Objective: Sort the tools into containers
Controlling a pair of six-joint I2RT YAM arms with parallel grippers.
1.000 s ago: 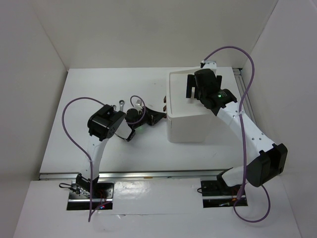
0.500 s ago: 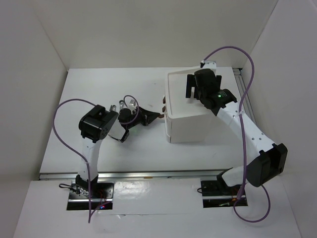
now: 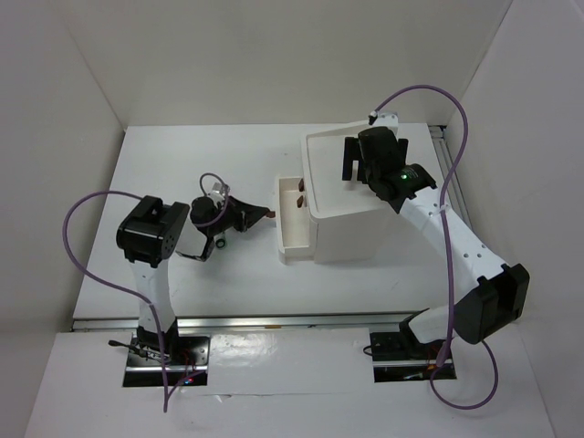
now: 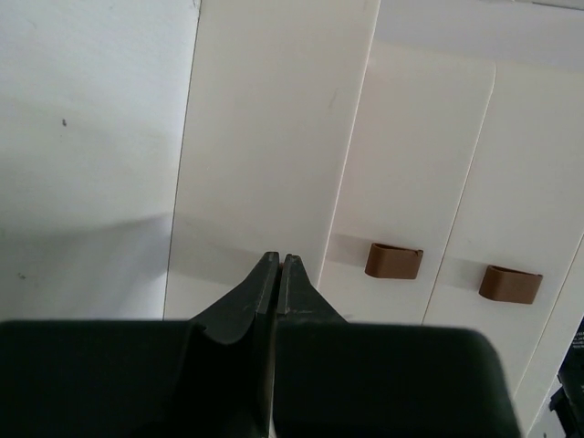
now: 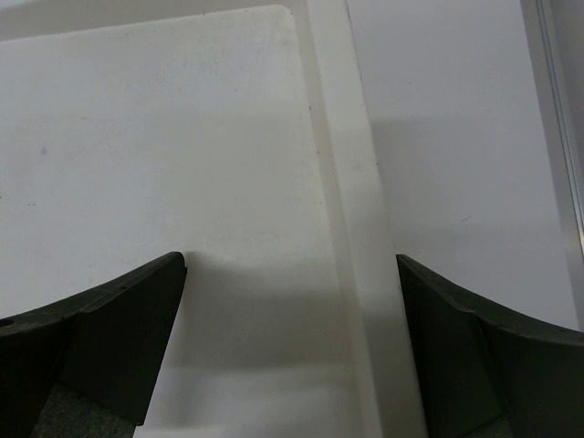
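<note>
Two claws: the left claw (image 4: 278,262) is pressed together at the front of the pulled-out drawer (image 3: 294,225); the right claw (image 5: 292,265) is spread above the top tray (image 5: 333,182).

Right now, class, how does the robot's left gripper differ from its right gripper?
The left gripper has its fingers pressed together; the right gripper has them spread wide. The left gripper is at the front of the pulled-out drawer; the right gripper hangs above the box's top tray. Both have dark fingers.
</note>
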